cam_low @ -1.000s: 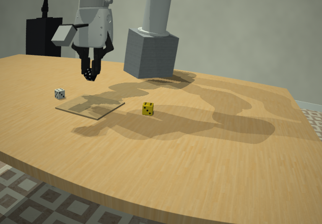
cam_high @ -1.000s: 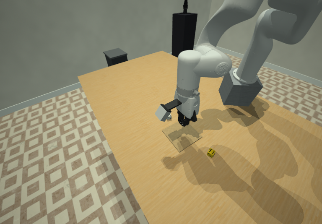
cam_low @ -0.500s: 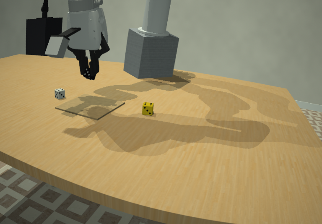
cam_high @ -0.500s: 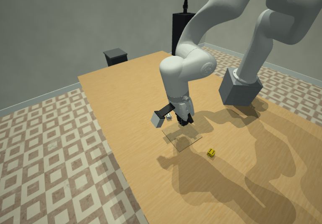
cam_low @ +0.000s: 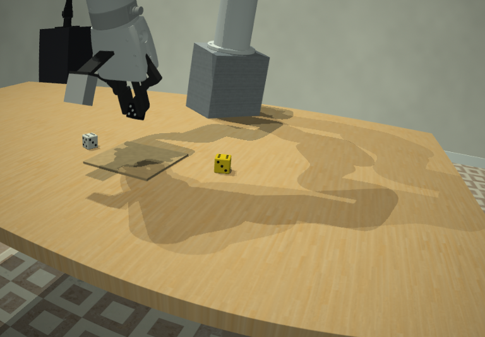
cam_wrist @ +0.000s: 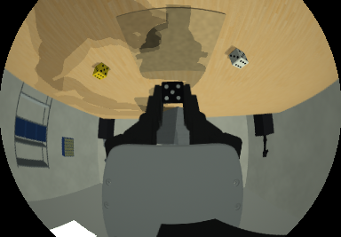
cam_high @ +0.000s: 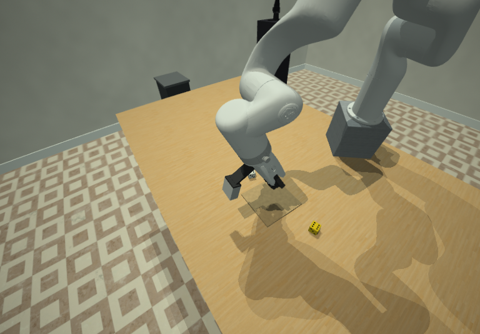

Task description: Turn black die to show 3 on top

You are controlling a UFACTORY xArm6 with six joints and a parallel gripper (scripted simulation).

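My gripper (cam_low: 135,110) is shut on the black die (cam_low: 132,111) and holds it tilted in the air, well above the table and above the far edge of the mat. The die also shows between the fingertips in the wrist view (cam_wrist: 173,91), with a five-pip face toward the camera. In the top view the fingers (cam_high: 275,182) hide most of the die. The thin translucent mat (cam_low: 136,160) lies flat on the table and also shows in the top view (cam_high: 274,202) and the wrist view (cam_wrist: 170,40).
A white die (cam_low: 89,141) lies on the table just left of the mat. A yellow die (cam_low: 222,163) lies to the mat's right, six on top. The arm's grey base block (cam_low: 227,79) stands behind.
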